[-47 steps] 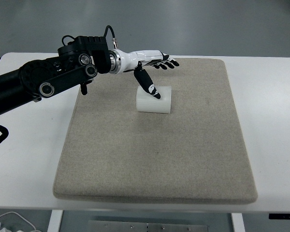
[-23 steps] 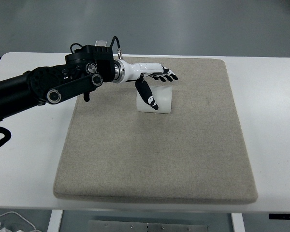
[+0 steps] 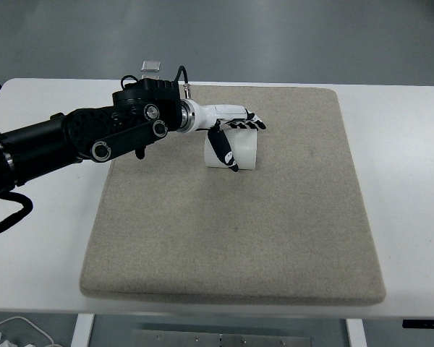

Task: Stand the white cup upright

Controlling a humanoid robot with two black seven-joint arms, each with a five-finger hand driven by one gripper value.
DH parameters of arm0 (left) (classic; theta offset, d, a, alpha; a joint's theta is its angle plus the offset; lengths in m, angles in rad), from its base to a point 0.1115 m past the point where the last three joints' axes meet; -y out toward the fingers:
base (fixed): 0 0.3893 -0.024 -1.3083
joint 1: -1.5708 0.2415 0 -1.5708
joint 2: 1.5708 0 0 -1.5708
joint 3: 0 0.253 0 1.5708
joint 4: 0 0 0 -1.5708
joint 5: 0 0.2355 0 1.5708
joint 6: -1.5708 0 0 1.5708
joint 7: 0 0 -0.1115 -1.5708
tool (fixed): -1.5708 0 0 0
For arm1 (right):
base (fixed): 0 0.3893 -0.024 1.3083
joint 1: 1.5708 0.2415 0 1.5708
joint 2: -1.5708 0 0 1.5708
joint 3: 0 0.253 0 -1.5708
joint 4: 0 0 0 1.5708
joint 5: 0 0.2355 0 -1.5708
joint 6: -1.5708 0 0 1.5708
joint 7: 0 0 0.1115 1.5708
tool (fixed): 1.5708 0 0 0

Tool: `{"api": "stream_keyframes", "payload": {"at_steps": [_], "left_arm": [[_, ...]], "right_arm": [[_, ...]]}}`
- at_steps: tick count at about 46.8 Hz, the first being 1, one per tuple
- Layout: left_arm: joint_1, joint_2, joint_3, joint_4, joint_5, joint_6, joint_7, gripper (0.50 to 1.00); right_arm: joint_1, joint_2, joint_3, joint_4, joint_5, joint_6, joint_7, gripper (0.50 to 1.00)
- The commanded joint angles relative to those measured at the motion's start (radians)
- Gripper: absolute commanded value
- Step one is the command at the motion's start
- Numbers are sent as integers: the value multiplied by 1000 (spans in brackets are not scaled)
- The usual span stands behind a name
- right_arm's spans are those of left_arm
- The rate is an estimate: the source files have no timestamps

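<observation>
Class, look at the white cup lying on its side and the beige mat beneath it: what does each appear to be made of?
The white cup looks like matte, slightly translucent plastic: smooth, uniform and without gloss, though paper cannot be ruled out. The beige mat looks like felt or woven fabric: a speckled, fibrous surface with soft rounded corners.

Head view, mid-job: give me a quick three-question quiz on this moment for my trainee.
1. True or false: the white cup already stands upright on the beige mat.
2. Which hand is at the cup? A) left hand B) right hand C) both
3. Fill in: the thumb reaches down the cup's ____ side while the other fingers lie over its top.

Key: 1 false, it lies on its side. 2 A; the right arm is not in view. 3 near.
</observation>
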Motion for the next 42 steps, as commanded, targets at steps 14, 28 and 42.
{"api": "stream_keyframes", "payload": {"at_steps": [14, 28, 42], "left_arm": [[11, -16, 2, 13, 25, 0, 0, 917], [11, -16, 19, 15, 33, 2, 0, 804], [-2, -16, -3, 13, 10, 8, 0, 686]], "right_arm": [[0, 0, 1, 0, 0, -1, 0, 930], [0, 0, 1, 0, 0, 1, 0, 930], [0, 0, -1, 0, -1, 1, 0, 930]]}}
